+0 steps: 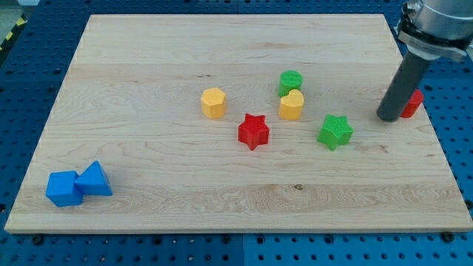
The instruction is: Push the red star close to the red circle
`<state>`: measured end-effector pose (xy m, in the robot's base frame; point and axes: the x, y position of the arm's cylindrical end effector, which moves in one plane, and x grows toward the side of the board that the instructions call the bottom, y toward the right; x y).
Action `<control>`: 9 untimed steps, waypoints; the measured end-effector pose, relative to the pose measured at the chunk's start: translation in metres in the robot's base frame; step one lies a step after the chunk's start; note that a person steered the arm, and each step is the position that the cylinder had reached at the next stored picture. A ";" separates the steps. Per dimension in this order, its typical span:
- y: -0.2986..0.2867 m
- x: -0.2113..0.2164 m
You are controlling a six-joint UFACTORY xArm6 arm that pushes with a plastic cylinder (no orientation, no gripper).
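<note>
The red star (253, 131) lies near the middle of the wooden board (148, 59). The red circle (412, 103) sits near the board's right edge, mostly hidden behind my dark rod. My tip (387, 117) rests on the board just left of the red circle, touching or nearly touching it. The red star is far to the left of my tip, with the green star (335, 131) between them.
A green circle (290, 82) and a yellow block (291, 105) sit together above and right of the red star. A yellow hexagon (213, 103) lies to its upper left. Two blue blocks (77, 184) sit at the board's bottom left corner.
</note>
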<state>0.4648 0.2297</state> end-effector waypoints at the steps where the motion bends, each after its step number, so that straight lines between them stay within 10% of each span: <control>1: 0.000 0.029; 4: -0.076 0.071; 9: -0.252 -0.014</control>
<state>0.4510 -0.0218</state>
